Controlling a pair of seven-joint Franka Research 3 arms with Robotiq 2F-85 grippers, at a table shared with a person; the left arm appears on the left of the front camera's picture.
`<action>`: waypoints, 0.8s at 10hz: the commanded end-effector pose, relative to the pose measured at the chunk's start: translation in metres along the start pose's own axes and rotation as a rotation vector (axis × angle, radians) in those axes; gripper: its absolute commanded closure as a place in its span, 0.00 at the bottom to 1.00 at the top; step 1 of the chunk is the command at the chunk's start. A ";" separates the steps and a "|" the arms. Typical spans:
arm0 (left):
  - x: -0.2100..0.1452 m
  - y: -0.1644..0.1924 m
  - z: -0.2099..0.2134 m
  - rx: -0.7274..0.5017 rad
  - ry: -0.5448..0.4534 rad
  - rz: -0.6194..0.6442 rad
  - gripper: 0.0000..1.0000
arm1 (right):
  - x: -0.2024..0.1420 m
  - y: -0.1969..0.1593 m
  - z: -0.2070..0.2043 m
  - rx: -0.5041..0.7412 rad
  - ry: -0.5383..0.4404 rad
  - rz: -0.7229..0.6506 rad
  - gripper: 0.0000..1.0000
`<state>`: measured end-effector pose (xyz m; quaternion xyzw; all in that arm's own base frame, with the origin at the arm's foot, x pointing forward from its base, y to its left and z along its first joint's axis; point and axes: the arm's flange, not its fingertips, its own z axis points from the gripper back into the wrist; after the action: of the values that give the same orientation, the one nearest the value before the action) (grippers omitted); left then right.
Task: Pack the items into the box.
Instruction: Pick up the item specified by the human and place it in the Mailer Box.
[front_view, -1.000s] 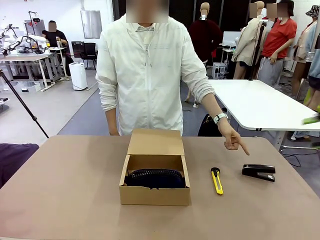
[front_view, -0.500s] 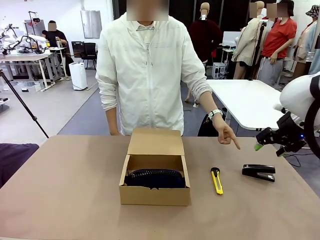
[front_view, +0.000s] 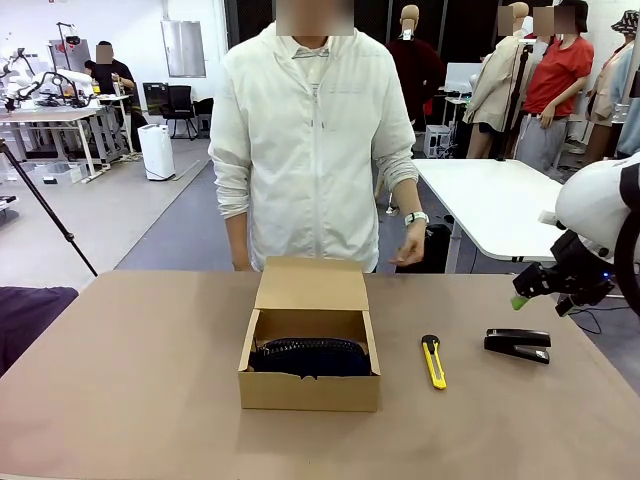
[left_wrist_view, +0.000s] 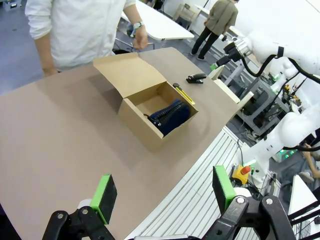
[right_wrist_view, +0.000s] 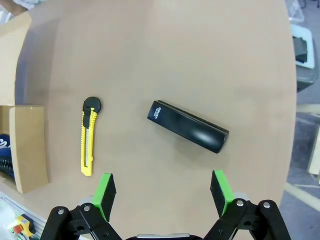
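Hovering above the right end of the table (front_view: 130, 380), the right gripper (right_wrist_view: 163, 187) is spread wide and empty over the black stapler (front_view: 517, 345), which lies right of the yellow utility knife (front_view: 433, 361). The navy pouch (front_view: 310, 356) sits inside the box (front_view: 308, 392) (lid flap up) mid-table. The left gripper (left_wrist_view: 165, 189) gapes empty too, well apart from the box.

The front view looks from the table's (front_view: 150, 420) near edge across to the person (front_view: 315, 150) at its far edge, the left wrist view slants down from high off the near left corner, the right wrist view looks straight down, closer, over the right end, and all three share the box (front_view: 310, 390), utility knife (front_view: 433, 362) and stapler (front_view: 517, 344).
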<state>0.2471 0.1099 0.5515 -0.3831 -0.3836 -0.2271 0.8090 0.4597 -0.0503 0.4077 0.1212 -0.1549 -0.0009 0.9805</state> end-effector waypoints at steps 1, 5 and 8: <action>-0.002 0.000 0.000 -0.005 -0.006 -0.011 0.00 | 0.005 0.002 -0.001 0.005 -0.008 -0.017 0.00; -0.002 0.000 0.000 -0.005 -0.006 -0.011 0.00 | 0.039 0.011 -0.043 -0.076 0.213 0.454 0.00; -0.002 0.000 0.000 -0.005 -0.006 -0.011 0.00 | 0.033 0.031 -0.058 0.020 0.269 1.175 0.00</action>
<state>0.2470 0.1100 0.5517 -0.3831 -0.3837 -0.2271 0.8090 0.5080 0.0031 0.3666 0.0448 -0.0436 0.3578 0.9317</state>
